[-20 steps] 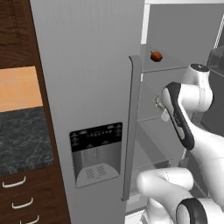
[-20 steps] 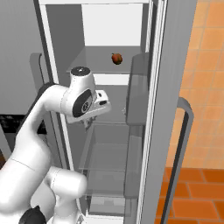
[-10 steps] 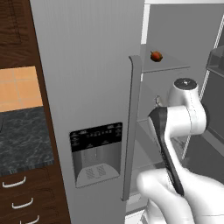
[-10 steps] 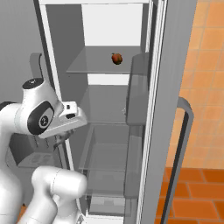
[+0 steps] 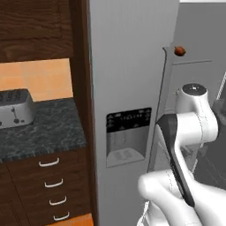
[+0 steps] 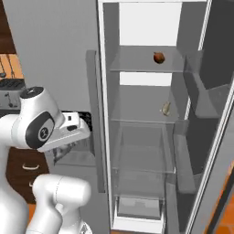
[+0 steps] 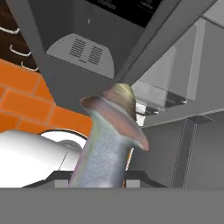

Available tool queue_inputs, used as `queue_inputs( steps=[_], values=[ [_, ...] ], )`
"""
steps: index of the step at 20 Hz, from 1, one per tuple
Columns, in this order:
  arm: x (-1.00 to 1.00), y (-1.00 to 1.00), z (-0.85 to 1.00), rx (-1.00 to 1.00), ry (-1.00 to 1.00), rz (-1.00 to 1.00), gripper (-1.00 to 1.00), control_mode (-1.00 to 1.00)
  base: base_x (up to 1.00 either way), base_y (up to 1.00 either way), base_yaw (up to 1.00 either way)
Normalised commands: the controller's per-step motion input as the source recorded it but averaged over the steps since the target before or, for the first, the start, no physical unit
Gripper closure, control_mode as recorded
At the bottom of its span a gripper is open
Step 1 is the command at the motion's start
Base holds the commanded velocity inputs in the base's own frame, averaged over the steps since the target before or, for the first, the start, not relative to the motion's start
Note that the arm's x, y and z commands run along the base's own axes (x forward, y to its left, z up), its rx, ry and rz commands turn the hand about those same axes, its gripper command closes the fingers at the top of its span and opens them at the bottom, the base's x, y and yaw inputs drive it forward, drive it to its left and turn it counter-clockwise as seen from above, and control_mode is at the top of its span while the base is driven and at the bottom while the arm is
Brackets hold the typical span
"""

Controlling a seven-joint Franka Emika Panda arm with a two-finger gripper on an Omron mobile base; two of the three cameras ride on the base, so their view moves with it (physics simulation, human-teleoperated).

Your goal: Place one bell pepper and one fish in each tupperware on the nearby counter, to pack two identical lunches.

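Note:
My gripper (image 7: 99, 177) is shut on a grey, silvery fish (image 7: 109, 144) that stands up between the fingers with its tail fin spread at the top. In the right base view the gripper (image 6: 86, 127) is outside the open fridge, in front of the shut left door. A reddish-brown bell pepper (image 6: 158, 57) lies on the top shelf, and it also shows past the door edge in the left base view (image 5: 179, 50). A second fish (image 6: 166, 108) lies on the shelf below it. The counter (image 5: 39, 130) lies to the left of the fridge. The tupperware is out of view.
A silver toaster (image 5: 15, 108) stands on the counter, over brown drawers (image 5: 50, 176) with white handles. The shut fridge door carries a dark dispenser panel (image 5: 128, 137). The right fridge door (image 6: 215, 114) stands open. Orange brick floor (image 7: 26, 105) lies below.
The arm has swung left, back out of the fridge compartment, with the fish still in the gripper. The whole picture has shifted, so the camera has moved too.

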Motion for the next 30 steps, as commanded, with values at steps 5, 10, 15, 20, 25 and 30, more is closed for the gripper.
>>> queue_inputs(
  steps=[5,10,15,20,25,30],
  values=[
    [0.00,0.00,0.00,0.00,0.00,0.00,1.00,1.00,-0.03,1.00,0.16],
    [0.00,0.00,0.00,0.00,0.00,0.00,1.00,1.00,0.31,1.00,0.02],
    [0.00,0.00,0.00,0.00,0.00,0.00,1.00,1.00,0.47,1.00,0.00],
    [0.00,0.00,0.00,0.00,0.00,0.00,1.00,1.00,0.47,1.00,-0.01],
    [0.00,0.00,0.00,0.00,0.00,0.00,1.00,1.00,0.46,1.00,-0.01],
    [0.00,0.00,0.00,0.00,0.00,0.00,1.00,1.00,0.42,1.00,0.01]
  ],
)
